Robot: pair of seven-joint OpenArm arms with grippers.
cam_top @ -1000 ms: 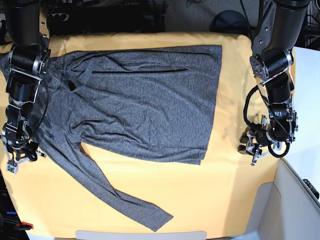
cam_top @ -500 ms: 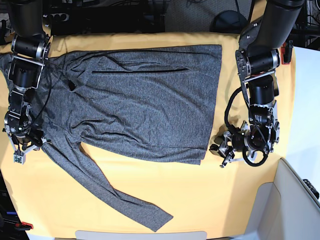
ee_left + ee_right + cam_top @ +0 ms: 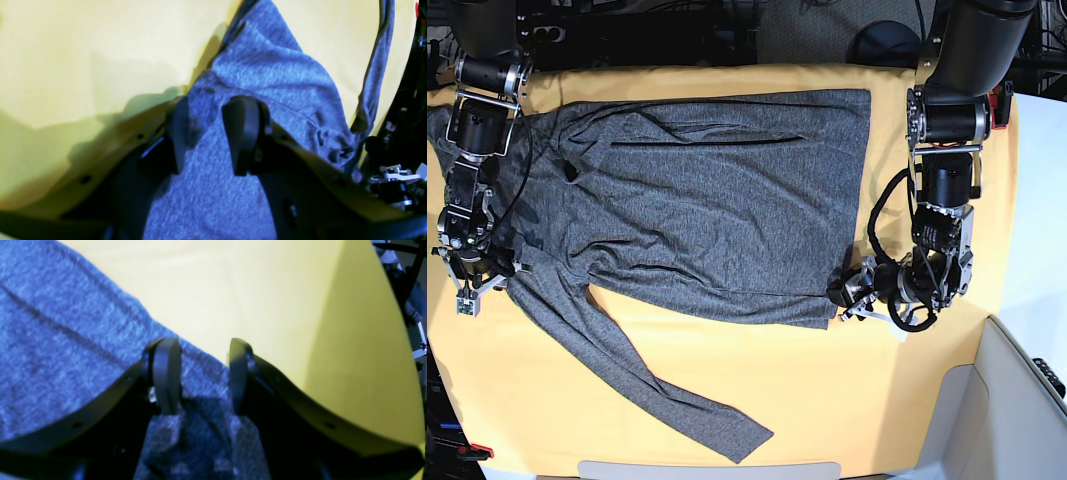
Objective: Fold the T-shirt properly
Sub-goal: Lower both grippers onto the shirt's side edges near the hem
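The charcoal-grey long-sleeved T-shirt [image 3: 717,210] lies spread flat on the yellow cloth [image 3: 877,400], collar to the left and one sleeve [image 3: 657,395] trailing to the front. At the shirt's lower right hem corner sits my left gripper [image 3: 842,298]. In the left wrist view the gripper [image 3: 210,106] stands open, jaws straddling the T-shirt [image 3: 267,73] edge. My right gripper [image 3: 472,285] is at the left shoulder where the sleeve starts. In the right wrist view the gripper [image 3: 202,346] is open over the T-shirt [image 3: 66,340] edge, fabric between the jaws.
The yellow cloth [image 3: 83,50] covers most of the table. A white surface [image 3: 1039,250] and a grey panel [image 3: 1017,410] border the right side. Dark equipment and cables [image 3: 677,25] line the back edge. A second sleeve strip [image 3: 373,66] lies near the dark arm hardware.
The left gripper has travelled leftward across the yellow cloth to the shirt's hem corner. The right gripper has shifted up and inward onto the sleeve edge. The shirt has not moved.
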